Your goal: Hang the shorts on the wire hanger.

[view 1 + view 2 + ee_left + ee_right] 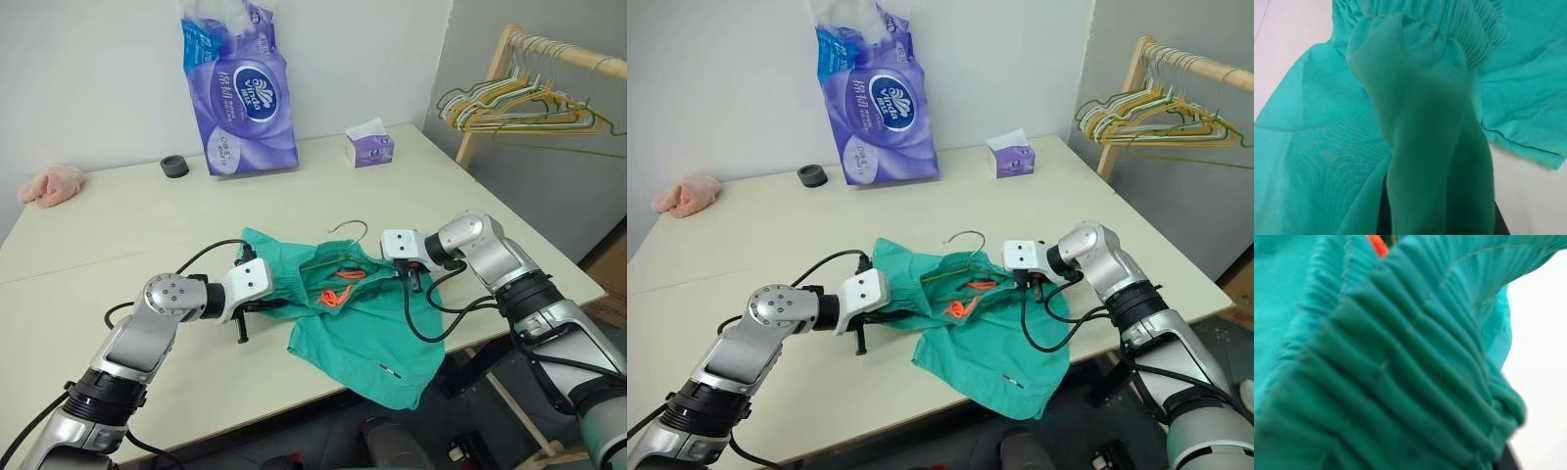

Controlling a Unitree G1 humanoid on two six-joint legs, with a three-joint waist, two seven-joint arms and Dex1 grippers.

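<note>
Near the front edge of the worktop (pixel 118 215) you've got the shorts (pixel 377 343) lying crumpled, one leg drooping over the side, with the wire hanger (pixel 338 250) already poking partway into the waist, hook sticking out toward the back. Your left end effector (pixel 257 305) is clamped on the waistband at the left side; in its wrist view the cloth drapes right over the fingers. Your right end effector (pixel 415 278) is pinched shut at the opposite side of the waist, and its wrist view is all gathered elastic up close, so I'd say it has the band too.

Handling-wise, I'd treat this as light, floppy fabric, no stiffness at all, so it'll sag and bunch wherever you aren't holding it. That elastic band looks like the best place to grab, thick and ridged, less likely to slip. The hanger looks thin and springy, so I'd guess it'll slide around inside unless you keep the waist stretched taut between both grips.
</note>
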